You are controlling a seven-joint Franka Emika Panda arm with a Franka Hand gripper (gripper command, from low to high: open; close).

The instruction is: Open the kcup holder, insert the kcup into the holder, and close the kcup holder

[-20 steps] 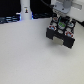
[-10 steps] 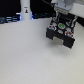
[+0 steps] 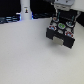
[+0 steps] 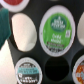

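Observation:
The kcup holder [image 3: 59, 36] is a black box at the exterior view's upper right, its drawer pulled out with round slots showing. The kcup [image 4: 56, 30], white with a green top, sits upright in one slot, and its green lid [image 3: 61, 25] also shows in the exterior view. My gripper [image 3: 62, 11] hangs straight above the drawer. In the wrist view only a teal finger [image 4: 4, 26] shows at the edge, apart from the kcup. Nothing lies between the fingers.
Other pods fill nearby slots: a red-lidded one [image 4: 12, 4], a dark-lidded one [image 4: 27, 70] and an orange one [image 4: 80, 67]. One slot [image 4: 56, 70] is dark and hollow. A white post [image 3: 25, 11] stands at the back. The pale table [image 3: 30, 55] spreads in front.
The gripper has risen away from the drawer. The gripper stays above the pulled-out drawer, and the drawer and pods have not moved.

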